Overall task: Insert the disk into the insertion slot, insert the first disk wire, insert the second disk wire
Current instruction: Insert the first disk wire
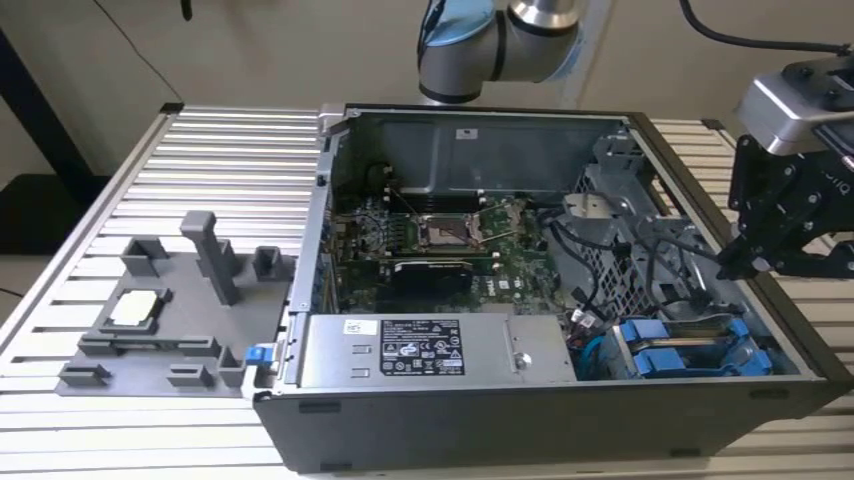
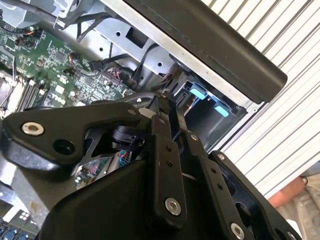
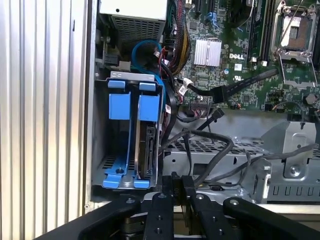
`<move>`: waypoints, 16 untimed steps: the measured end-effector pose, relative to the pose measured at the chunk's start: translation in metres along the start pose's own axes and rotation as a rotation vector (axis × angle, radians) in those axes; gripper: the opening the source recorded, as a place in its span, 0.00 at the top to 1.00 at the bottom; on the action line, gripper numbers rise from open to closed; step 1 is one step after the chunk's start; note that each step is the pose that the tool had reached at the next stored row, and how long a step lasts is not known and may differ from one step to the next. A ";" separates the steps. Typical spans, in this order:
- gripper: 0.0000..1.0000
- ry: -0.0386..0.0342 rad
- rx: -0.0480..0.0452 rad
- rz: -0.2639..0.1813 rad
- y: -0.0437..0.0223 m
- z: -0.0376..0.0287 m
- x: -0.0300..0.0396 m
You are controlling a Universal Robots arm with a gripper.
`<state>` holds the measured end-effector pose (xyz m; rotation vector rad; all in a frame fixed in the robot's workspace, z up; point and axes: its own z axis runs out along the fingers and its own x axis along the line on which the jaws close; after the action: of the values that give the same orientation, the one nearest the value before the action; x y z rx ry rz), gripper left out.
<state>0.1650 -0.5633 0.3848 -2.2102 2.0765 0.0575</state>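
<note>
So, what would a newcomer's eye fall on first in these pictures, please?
The open black computer case, green circuit board exposed, dominates the slatted metal table. Bright blue plastic caddies stand out in its corner at the exterior view's lower right, with the black end effector close by.

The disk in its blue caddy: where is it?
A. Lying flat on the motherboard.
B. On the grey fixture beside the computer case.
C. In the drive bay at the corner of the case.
C: in the first wrist view the disk stands on edge in its blue caddy inside the insertion slot.
</note>
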 end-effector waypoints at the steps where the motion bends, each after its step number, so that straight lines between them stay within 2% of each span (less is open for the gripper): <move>1: 0.81 0.0001 -0.0004 0.000 0.0001 0.0005 0.0016; 9: 0.81 0.0008 -0.0021 0.005 0.0016 0.0013 0.0230; 11: 0.81 0.0028 -0.0047 0.008 0.0018 0.0015 0.0258; 14: 0.81 0.0200 -0.0130 0.011 0.0019 0.0017 0.0261; 16: 0.81 0.0325 -0.0140 0.015 0.0019 0.0023 0.0261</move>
<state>0.1649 -0.5891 0.3797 -2.2180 2.1164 0.0377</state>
